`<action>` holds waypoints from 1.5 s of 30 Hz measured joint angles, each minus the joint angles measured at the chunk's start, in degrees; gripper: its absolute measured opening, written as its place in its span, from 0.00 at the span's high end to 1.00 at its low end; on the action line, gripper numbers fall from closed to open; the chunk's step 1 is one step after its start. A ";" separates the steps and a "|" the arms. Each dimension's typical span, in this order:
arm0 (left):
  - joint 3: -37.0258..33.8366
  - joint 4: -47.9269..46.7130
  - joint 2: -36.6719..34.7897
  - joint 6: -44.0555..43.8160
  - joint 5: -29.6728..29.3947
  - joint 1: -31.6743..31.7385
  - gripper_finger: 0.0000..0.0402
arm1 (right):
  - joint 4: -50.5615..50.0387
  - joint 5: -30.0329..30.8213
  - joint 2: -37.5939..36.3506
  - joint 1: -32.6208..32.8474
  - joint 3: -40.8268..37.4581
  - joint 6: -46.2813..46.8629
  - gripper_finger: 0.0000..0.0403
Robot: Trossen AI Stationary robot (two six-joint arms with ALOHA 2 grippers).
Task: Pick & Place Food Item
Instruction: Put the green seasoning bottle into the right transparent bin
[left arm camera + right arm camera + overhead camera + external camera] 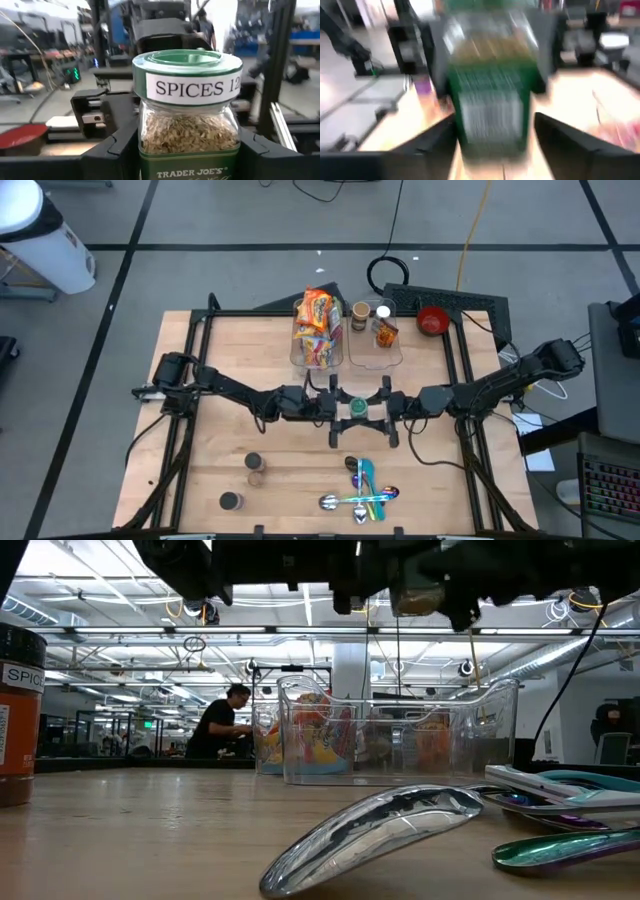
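Observation:
A glass spice jar with a green lid, labelled "SPICES 12", is held up over the middle of the table between my two arms. My left gripper is shut on it; the left wrist view shows it closest. My right gripper faces it from the other side. It is open, with its fingers standing on either side of the jar; I cannot tell whether they touch it. In the low view the jar hangs high above the tabletop. My left gripper pinches the jar's glass body, below the green lid, between its two fingers, one on each side. The fingers come level from the table's left. The jar stands upright in the hold, lifted clear of the table.
A clear bin of snack packets and a second clear bin with jars stand at the far side, a red bowl to their right. Shiny spoons lie near the front edge. Two small jars stand front left.

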 joint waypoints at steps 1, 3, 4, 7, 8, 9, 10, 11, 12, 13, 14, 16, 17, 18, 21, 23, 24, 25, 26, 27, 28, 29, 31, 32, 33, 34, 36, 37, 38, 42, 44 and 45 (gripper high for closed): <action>-0.03 -2.27 -0.98 0.19 0.20 -0.06 0.49 | -3.43 0.12 -1.09 0.00 -0.08 0.97 0.34; -0.03 -7.50 -3.22 0.12 0.75 -0.23 0.49 | -10.23 0.11 -3.66 0.00 -0.12 3.05 0.21; -0.01 -9.95 -4.19 -0.21 0.94 -0.30 0.49 | -13.26 0.27 -5.00 -0.01 -0.15 4.17 0.15; 0.08 -14.35 -5.03 -1.16 0.80 -0.44 0.49 | -21.27 0.76 -10.26 -0.14 0.04 5.84 0.05; 0.06 -15.29 -4.91 -1.36 0.79 -0.44 0.49 | -23.94 0.86 -11.81 -0.20 0.77 5.86 0.04; 0.04 -15.82 -4.57 -1.56 0.85 -0.44 0.49 | -26.83 0.83 -13.32 -0.20 1.71 5.85 0.03; 0.02 -15.90 -4.07 -1.76 0.89 -0.42 0.49 | -29.93 0.82 -14.50 -0.33 3.04 5.57 0.03; 0.02 -15.94 -3.70 -1.99 0.87 -0.41 0.49 | -32.66 0.75 -15.23 -0.46 4.86 5.21 0.03; 0.02 -16.61 -3.57 -2.41 0.87 -0.43 0.49 | -35.15 0.68 -15.58 -0.52 7.16 5.14 0.04; -0.01 -17.07 -3.39 -2.84 0.89 -0.44 0.49 | -37.87 0.68 -15.65 -0.55 9.71 4.98 0.05; -0.01 -16.72 -2.85 -3.13 0.88 -0.42 0.49 | -40.69 0.59 -15.43 -0.55 12.41 4.59 0.06; 0.02 -16.67 -2.35 -3.23 0.72 -0.24 0.49 | -45.34 0.41 -13.58 -0.52 17.89 3.26 0.06; -0.01 -17.04 -2.28 -3.23 0.52 -0.17 0.49 | -47.56 0.41 -12.21 -0.52 20.55 2.62 0.06; -0.01 -17.02 -2.24 -3.23 0.36 -0.03 0.49 | -49.88 0.39 -10.71 -0.52 23.07 2.02 0.06; -0.01 -16.76 -2.35 -3.23 0.17 0.18 0.49 | -55.28 0.40 -5.52 -0.52 29.74 -0.28 0.07; -0.01 -16.71 -2.35 -3.16 0.00 0.20 0.49 | -56.86 0.39 -1.98 -0.52 32.73 -1.91 0.07; -0.01 -16.71 -2.35 -3.06 0.02 0.18 0.49 | -57.39 0.36 -0.30 -0.52 33.79 -2.69 0.07; -0.01 -16.63 -2.35 -3.06 0.02 0.18 0.49 | -57.67 0.27 1.17 -0.52 34.62 -3.21 0.07; -0.01 -16.60 -2.35 -3.14 0.02 0.12 0.49 | -57.69 0.17 2.39 -0.52 35.24 -3.78 0.07; -0.01 -16.75 -2.35 -3.23 0.02 0.11 0.49 | -57.72 0.10 3.45 -0.52 35.71 -4.13 0.07; -0.01 -17.06 -2.35 -3.23 -0.06 0.11 0.49 | -57.72 -0.67 4.35 -0.52 36.09 -4.23 0.07; -0.01 -17.42 -2.35 -3.21 -0.14 0.12 0.49 | -57.65 -1.96 4.99 -0.52 36.35 -4.08 0.07; -0.01 -17.46 -2.35 -3.23 -0.24 0.13 0.49 | -57.65 -4.35 5.99 -0.52 36.37 -3.50 0.07; -0.01 -17.40 -2.35 -3.23 -0.24 0.16 0.49 | -57.18 -4.51 6.47 -0.50 36.37 -3.01 0.07; -0.01 -17.34 -2.35 -3.21 -0.26 0.18 0.49 | -56.85 -4.73 6.83 -0.50 36.37 -2.64 0.08; -0.01 -17.36 -2.35 -3.21 -0.27 0.18 0.49 | -56.91 -4.84 7.11 -0.50 36.37 -2.26 0.09; -0.01 -17.54 -2.35 -3.21 -0.28 0.18 0.49 | -56.86 -4.80 7.78 -0.50 36.37 -1.92 0.13; -0.01 -17.49 -2.35 -3.21 -0.27 0.18 0.49 | -56.84 -4.78 8.01 -0.52 36.37 -1.90 0.15; -0.01 -17.41 -2.35 -3.21 -0.28 0.18 0.49 | -56.92 -4.77 8.20 -0.52 36.37 -1.90 0.18; -0.01 -17.45 -2.35 -3.19 -0.24 0.15 0.49 | -56.65 -4.39 8.46 -0.52 36.37 -1.88 0.31; -0.01 -17.45 -2.35 -3.19 -0.24 0.13 0.49 | -56.63 -4.21 8.46 -0.52 36.37 -1.90 0.38; -0.01 -17.43 -2.35 -3.19 -0.24 0.13 0.49 | -56.63 -4.19 8.46 -0.55 36.37 -1.90 0.42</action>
